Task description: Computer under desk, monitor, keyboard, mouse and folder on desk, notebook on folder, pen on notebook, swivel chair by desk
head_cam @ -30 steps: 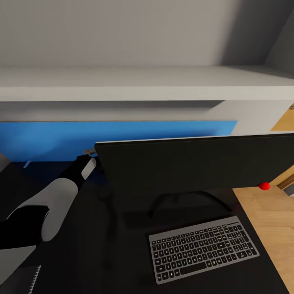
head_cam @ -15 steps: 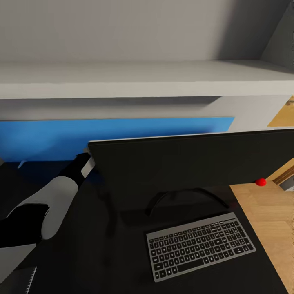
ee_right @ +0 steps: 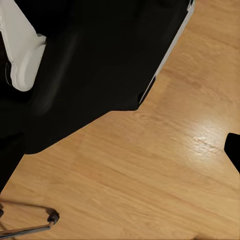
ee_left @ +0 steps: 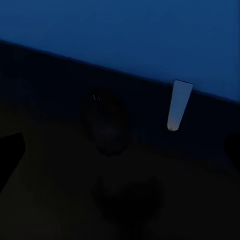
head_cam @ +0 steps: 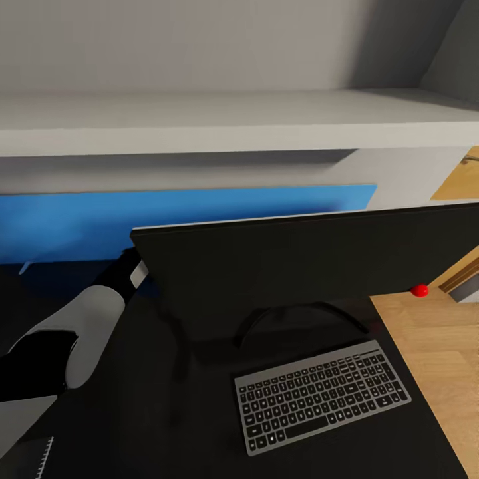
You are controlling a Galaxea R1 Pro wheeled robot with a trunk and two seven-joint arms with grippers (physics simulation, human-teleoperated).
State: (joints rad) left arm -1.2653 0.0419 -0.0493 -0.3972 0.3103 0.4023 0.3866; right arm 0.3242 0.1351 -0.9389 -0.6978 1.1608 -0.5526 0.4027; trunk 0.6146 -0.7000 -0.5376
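The monitor (head_cam: 313, 266) stands on the black desk (head_cam: 166, 412), and its long side runs along the desk, a bit slanted, so the end with the red dot (head_cam: 419, 290) reaches out past the desk's right edge, over the wood floor (head_cam: 439, 359). Its black front faces the robot. Its curved stand (head_cam: 299, 318) sits on the desk top, near the right edge.

The keyboard (head_cam: 321, 395) lies flat in front of the stand, close to the desk's right edge. Its long side runs nearly the same way as the monitor, tipped a little. To the left of the keyboard the desk top is bare and wide.

The blue panel (head_cam: 186, 216) stands along the back edge of the desk, under a white shelf (head_cam: 233, 123). There is a gap between the monitor and this panel.

The left arm (head_cam: 80, 326) reaches into that gap, behind the monitor's left end. In the left wrist view a dark round mouse (ee_left: 106, 122) lies on the desk near the panel, just ahead of the left claw (ee_left: 120, 150). Its two fingertips (ee_left: 10, 150) are far apart, with nothing held.

In the right wrist view, one fingertip (ee_right: 233, 147) of the right claw hangs over the floor, near a desk edge (ee_right: 165, 55) and a chair wheel (ee_right: 52, 217). I cannot tell if this claw is apart or together.
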